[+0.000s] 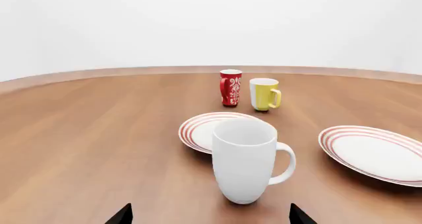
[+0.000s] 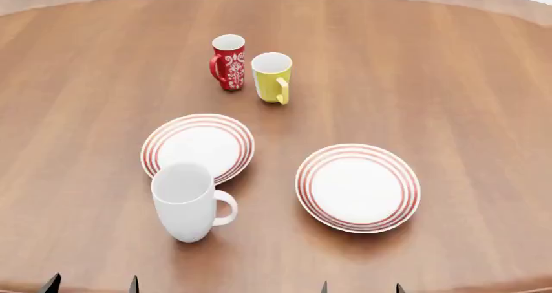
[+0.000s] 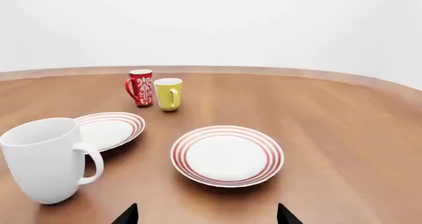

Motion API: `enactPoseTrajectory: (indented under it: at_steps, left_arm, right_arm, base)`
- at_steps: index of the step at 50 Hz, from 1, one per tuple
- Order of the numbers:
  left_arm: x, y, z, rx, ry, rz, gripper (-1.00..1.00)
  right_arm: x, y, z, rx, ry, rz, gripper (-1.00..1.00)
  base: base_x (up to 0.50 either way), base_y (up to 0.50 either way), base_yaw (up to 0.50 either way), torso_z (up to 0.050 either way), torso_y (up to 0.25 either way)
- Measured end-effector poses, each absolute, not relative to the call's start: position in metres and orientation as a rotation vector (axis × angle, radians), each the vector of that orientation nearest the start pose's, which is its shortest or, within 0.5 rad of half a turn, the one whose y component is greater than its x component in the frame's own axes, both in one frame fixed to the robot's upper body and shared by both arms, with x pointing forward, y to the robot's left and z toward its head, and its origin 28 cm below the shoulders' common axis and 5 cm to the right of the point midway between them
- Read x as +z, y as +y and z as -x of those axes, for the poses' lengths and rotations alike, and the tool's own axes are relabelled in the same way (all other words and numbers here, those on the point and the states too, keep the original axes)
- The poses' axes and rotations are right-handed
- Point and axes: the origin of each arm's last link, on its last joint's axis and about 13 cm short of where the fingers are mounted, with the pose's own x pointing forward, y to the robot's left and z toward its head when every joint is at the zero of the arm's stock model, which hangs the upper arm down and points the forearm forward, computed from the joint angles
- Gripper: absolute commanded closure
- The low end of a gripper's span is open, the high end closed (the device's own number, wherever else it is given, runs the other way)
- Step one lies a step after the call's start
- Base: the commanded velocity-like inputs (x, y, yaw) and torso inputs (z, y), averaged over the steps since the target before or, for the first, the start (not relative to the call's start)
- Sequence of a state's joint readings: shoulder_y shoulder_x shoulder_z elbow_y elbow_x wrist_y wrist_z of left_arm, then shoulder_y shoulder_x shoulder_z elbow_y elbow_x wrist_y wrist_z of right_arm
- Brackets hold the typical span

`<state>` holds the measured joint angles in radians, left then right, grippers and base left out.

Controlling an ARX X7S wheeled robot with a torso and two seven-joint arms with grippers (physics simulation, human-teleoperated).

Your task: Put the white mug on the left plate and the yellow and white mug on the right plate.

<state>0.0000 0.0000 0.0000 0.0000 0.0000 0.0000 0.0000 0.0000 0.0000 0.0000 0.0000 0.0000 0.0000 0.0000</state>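
A: How far along are we?

B: By my reading, nothing is done. The white mug (image 2: 188, 202) stands on the table (image 2: 448, 66) straight ahead of the left gripper (image 1: 209, 218), just this side of the left plate (image 2: 198, 146), which is bare.

A: And the yellow and white mug (image 2: 271, 77)?

B: Far beyond the right gripper (image 3: 206, 217), beside a red mug (image 2: 229, 61); the right plate (image 2: 358, 187) is bare too.

A: Jaws?

B: Both spread apart (only the tips show), holding nothing.
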Motion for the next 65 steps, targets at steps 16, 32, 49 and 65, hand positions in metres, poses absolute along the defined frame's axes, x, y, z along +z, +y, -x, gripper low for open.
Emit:
enactPoseTrajectory:
  at_steps: [16,32,49,65]
  left_arm:
    - [0.022,0.205,-0.216,-0.009,-0.021,-0.028,-1.0]
    - [0.054,0.21,-0.206,0.007,-0.088,-0.009,-1.0]
    - [0.061,0.207,-0.199,0.005,-0.099,-0.004,-1.0]
    - [0.064,0.21,-0.199,0.004,-0.1,-0.002,-1.0]
  right_arm:
    - [0.028,-0.097,-0.213,0.001,-0.054,-0.007,-1.0]
    - [0.052,-0.1,-0.199,0.006,-0.111,-0.018,-1.0]
    - [0.052,-0.099,-0.197,0.03,-0.099,-0.002,-1.0]
    - [0.055,-0.095,-0.195,0.045,-0.095,0.015,-1.0]
  base:
    - [0.0,0.0,0.0,0.0,0.0]
    - [0.0,0.0,0.36,0.0,0.0]
    - [0.0,0.0,0.5,0.0,0.0]
    - [0.0,0.0,0.5,0.0,0.0]
